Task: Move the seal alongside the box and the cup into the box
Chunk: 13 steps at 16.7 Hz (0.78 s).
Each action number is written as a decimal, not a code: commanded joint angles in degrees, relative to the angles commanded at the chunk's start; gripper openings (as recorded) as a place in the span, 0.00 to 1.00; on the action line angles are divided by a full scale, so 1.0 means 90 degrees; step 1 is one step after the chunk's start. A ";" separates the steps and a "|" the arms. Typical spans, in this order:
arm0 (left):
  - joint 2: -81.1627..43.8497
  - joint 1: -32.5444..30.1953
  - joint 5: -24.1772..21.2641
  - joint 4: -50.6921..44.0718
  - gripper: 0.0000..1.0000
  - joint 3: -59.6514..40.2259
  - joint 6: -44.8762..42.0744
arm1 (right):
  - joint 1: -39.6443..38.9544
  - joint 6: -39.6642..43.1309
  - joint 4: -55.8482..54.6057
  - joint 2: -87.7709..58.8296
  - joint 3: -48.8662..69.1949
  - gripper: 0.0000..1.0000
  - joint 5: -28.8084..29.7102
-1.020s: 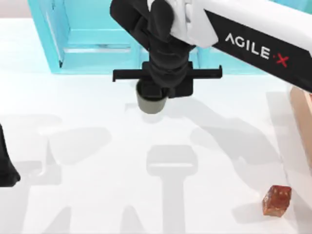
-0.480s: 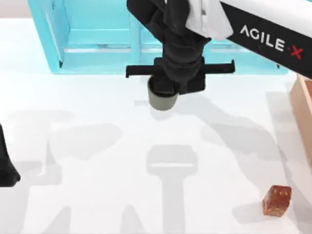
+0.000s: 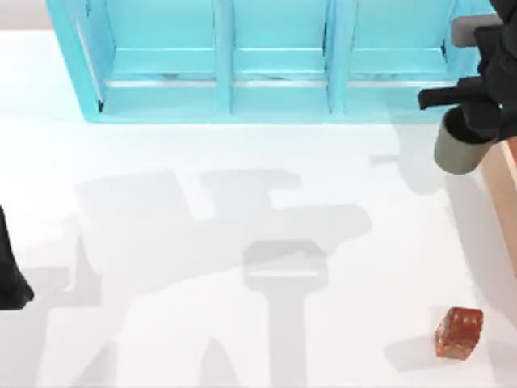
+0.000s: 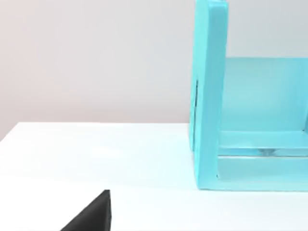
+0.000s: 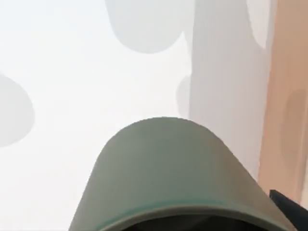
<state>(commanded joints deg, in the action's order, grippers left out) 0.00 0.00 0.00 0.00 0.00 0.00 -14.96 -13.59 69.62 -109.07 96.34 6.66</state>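
The right gripper [image 3: 477, 121] holds the cup [image 3: 458, 148] pinched in its jaws above the worktop [image 3: 242, 210], beside the box [image 3: 502, 182]. The seal [image 3: 459, 332] sits near the front right. The left arm is parked at the left edge.

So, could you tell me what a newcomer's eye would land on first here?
Probably the big turquoise shelf cabinet along the table's far edge. Next, the right gripper at the top view's right, holding the cup above the table beside the box. The seal sits near the front right.
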 joint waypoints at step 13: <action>0.0000 0.0000 0.0000 0.0000 1.00 0.0000 0.0000 | 0.5006 0.4903 -0.0541 0.3158 -0.4059 0.00 -0.0667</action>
<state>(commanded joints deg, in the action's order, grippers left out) 0.00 0.00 0.00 0.00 0.00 0.00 30.09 30.53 64.75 -80.65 59.81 0.66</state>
